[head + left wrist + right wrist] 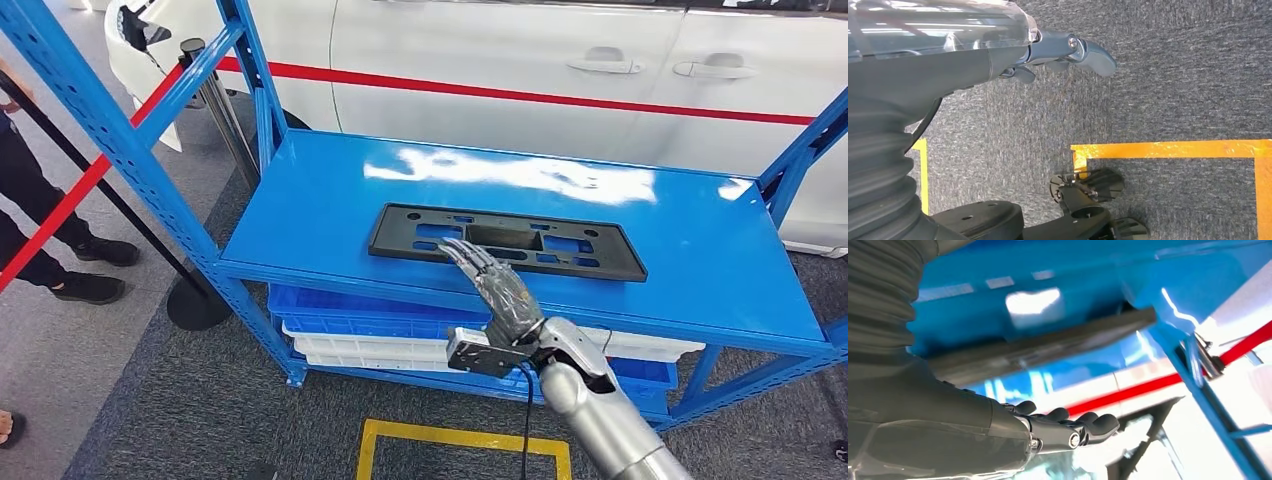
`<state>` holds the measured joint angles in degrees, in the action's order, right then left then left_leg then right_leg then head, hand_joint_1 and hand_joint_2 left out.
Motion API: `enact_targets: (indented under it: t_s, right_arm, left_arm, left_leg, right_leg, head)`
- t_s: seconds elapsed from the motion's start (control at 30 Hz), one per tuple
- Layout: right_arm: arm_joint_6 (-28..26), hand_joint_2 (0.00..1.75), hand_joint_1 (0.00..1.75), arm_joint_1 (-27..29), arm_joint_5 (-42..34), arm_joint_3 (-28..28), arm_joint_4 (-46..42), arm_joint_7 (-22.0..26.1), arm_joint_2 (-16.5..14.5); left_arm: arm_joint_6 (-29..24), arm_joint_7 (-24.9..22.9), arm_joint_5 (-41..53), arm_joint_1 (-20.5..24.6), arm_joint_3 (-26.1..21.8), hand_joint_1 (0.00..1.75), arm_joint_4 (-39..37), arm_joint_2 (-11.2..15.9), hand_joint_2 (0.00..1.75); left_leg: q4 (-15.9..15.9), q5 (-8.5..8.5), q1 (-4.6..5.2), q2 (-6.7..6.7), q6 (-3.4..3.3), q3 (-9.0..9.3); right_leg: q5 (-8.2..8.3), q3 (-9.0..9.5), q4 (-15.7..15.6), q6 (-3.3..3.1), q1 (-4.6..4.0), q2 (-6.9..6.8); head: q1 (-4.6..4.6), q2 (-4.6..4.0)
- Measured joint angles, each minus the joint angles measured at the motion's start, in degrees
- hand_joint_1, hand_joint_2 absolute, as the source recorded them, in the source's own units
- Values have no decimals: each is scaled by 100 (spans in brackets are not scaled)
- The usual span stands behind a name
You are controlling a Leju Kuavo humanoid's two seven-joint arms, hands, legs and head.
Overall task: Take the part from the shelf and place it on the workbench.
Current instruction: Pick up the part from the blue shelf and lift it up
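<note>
One black part (507, 241), a flat rectangular plate with cut-outs, lies on the top board of the blue shelf (690, 260), near its front edge and roughly midway along it. Right hand (492, 280) reaches up from below with fingers stretched out and close together, holding nothing; fingertips lie over the part's near edge, though whether they touch it or hover just above cannot be told from the head view. Right wrist view: same hand (1068, 432) seen from behind, fingers extended side by side, the part (1048, 347) a blurred dark bar beyond them. Left hand (1068, 52) hangs over grey carpet (1173, 75), fingers loosely extended, nothing in it; yellow floor tape (1168, 149) beneath. Lower shelf level holds stacked blue and white bins (360, 325). Behind the shelf, a white car (520, 60) with red barrier tape stretched in front of it. At left, a person's dark shoes (95, 270) beside a barrier post with red tape (60, 215)
</note>
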<state>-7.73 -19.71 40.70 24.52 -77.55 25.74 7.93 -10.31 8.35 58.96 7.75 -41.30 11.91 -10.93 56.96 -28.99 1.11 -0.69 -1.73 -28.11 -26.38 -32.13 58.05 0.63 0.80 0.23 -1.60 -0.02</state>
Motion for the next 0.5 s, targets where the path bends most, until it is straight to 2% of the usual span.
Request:
enact_targets:
  t_s: [0.13,0.27,0.5]
  right_arm:
    - [-684,175,0,-866,611,576,544,-114,-3]
    - [-1617,175,0,-1571,1740,1252,921,-557,-83]
    - [-2453,175,0,-2480,3035,2181,1450,-1373,-346]
  left_arm:
    - [-95,1,61,22,73,0,0,0,175]
    - [-187,6,57,32,101,0,0,1,175]
    - [-366,12,17,20,123,0,0,1,175]
  left_leg:
    - [2,6,0,0,-2,-1]
    - [2,9,0,0,-3,-2]
    - [2,9,0,-2,-3,-9]
  right_leg:
    - [7,-1,1,5,0,3]
    - [8,-2,2,5,0,4]
    - [8,-8,5,5,-2,4]
  head:
    - [0,0]
    - [0,0]
    - [0,0]
